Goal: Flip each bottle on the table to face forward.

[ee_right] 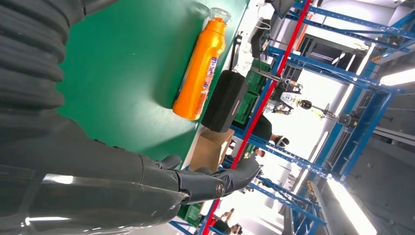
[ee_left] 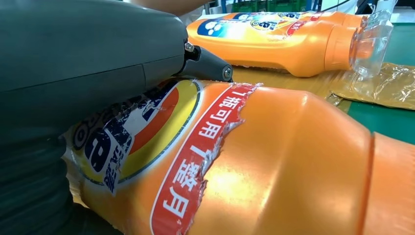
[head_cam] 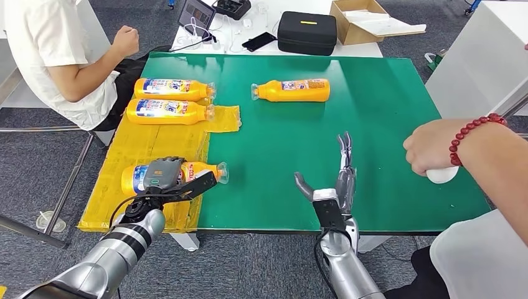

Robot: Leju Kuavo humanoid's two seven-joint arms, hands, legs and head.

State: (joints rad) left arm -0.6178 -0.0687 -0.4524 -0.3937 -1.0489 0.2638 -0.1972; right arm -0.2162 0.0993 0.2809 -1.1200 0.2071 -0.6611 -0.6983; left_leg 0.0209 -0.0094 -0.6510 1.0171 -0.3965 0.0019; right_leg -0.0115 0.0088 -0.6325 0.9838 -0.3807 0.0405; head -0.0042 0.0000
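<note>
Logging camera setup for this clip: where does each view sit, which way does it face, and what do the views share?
Head view: high on the body, looking down at the green table; both silver arms, left hand on the nearest orange plastic bottle, right hand open.
Left wrist view: behind the left hand, tight on that bottle.
Right wrist view: behind the right hand, facing the lone orange bottle, also in the head view.
</note>
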